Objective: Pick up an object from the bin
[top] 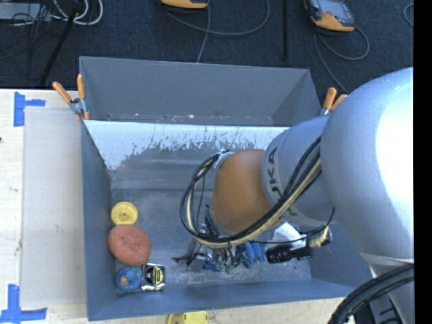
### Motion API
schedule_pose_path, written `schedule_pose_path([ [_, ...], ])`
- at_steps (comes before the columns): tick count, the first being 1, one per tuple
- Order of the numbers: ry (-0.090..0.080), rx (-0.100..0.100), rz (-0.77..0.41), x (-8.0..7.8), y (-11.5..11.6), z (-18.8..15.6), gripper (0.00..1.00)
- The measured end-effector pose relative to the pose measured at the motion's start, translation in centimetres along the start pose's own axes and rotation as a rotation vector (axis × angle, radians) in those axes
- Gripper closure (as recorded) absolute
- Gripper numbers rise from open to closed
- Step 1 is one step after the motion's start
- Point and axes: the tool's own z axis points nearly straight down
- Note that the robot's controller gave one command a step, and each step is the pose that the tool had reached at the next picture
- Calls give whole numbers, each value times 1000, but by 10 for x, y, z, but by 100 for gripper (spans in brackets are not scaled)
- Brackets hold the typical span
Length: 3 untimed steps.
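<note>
The arm [364, 174] reaches into the grey metal bin [94, 194] from the right and bends down to the floor, so that its orange cover [236, 194] and a loop of dark cables [183, 208] hang above the front middle of the bin. Below the cover the hand [212, 258] is low, at or just above the floor and near the front wall. Whether it is spread or pressed together cannot be told, since the cover and cables hide most of it (only some dark parts show beneath the cover's lower edge). The thing nearest to it is a small blue piece [251, 254], which lies on the floor just to the right of the hand, close to the front wall and partly under the cables. Whether the hand touches it cannot be seen. A white piece [287, 233] lies a little further right, half hidden beneath the arm. Well apart, in the front left corner, four things lie close together: a yellow disc [124, 213] furthest back, a reddish-brown round lump [129, 244] just in front of it, then a blue round thing [127, 279] by the front wall with a yellow and black tape measure [154, 276] touching its right side.
</note>
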Motion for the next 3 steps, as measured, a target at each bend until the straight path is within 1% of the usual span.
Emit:
schedule_pose_path([
  [2, 3, 1, 1, 1, -1, -3, 100],
  [3, 4, 2, 2, 1, -1, -16, 100],
])
